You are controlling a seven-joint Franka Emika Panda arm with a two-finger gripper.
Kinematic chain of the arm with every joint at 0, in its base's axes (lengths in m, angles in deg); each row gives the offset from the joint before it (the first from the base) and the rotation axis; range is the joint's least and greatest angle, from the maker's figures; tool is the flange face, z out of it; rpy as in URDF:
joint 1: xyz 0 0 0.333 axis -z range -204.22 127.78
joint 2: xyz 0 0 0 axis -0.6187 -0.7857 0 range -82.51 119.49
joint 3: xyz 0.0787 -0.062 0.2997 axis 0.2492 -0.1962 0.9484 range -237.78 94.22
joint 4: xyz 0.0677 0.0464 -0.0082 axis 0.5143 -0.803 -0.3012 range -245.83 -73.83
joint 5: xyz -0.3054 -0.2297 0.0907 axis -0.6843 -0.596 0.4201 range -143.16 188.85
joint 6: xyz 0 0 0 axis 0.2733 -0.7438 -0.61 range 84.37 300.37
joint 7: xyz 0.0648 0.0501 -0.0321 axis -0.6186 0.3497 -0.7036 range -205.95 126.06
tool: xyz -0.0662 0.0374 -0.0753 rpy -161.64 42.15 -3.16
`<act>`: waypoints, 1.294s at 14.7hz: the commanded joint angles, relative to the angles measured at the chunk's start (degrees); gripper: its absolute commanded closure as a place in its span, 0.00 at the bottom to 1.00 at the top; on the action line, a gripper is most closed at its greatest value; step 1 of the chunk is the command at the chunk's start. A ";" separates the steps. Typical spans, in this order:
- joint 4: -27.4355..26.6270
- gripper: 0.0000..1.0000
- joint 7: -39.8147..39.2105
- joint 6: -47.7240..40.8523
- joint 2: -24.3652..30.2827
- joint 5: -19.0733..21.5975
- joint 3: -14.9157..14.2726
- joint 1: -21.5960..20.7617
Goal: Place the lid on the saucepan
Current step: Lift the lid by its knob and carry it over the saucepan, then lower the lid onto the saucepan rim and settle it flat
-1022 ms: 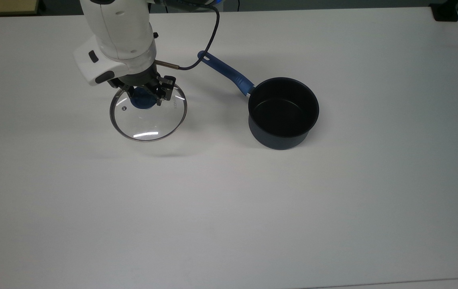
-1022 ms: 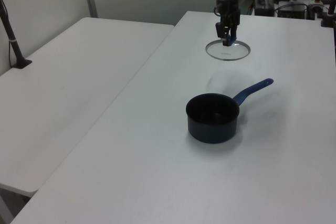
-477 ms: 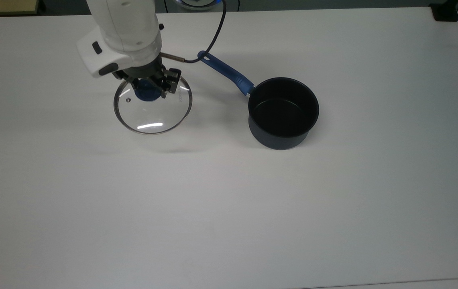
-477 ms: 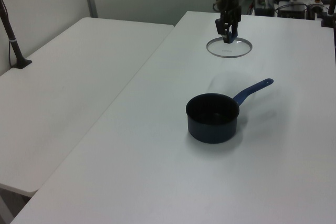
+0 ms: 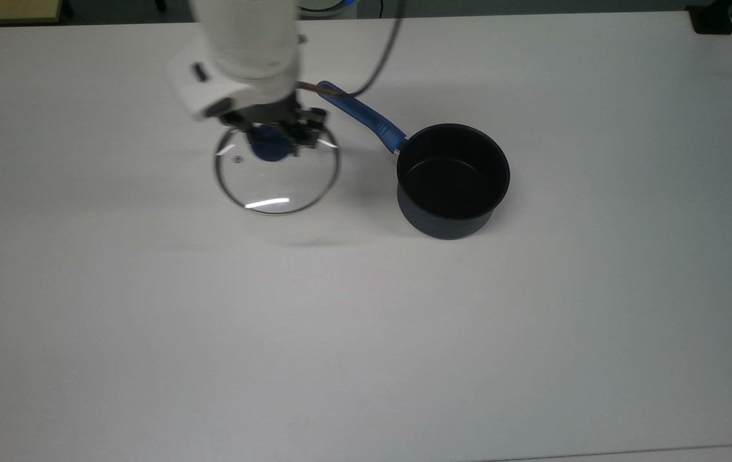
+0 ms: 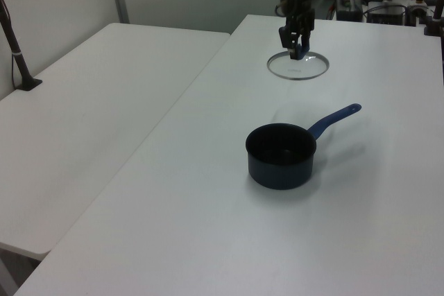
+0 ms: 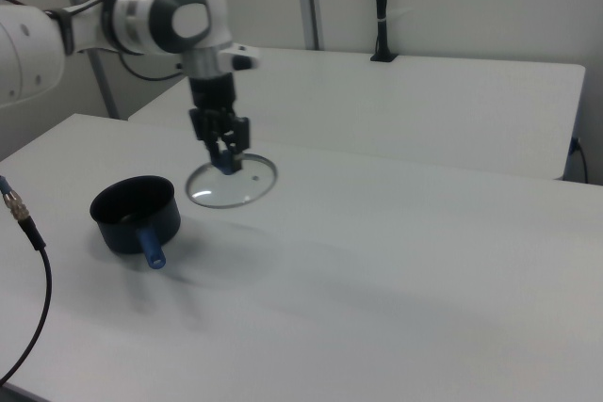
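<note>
The lid [image 5: 277, 173] is held by its blue knob [image 5: 271, 145], on which the gripper [image 5: 274, 136] is closed, and it hangs clear of the white table [image 5: 366, 321] — a faint shadow lies beneath it. The saucepan [image 5: 453, 179] stands open and empty well to the top view's right, its handle [image 5: 360, 115] angled toward the arm. The glass disc is judged stiff, fairly heavy and breakable, its surface slick — so the knob is the sound place to be gripped, and a level, gentle lowering onto the rim is called for.
</note>
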 commanded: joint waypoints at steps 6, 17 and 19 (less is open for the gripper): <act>0.68 0.66 9.39 0.67 -0.11 0.53 -0.67 -16.83; -0.46 0.66 13.18 6.04 -3.79 0.18 -0.32 -20.62; -0.47 0.66 12.92 6.13 -4.32 0.10 -0.32 -21.06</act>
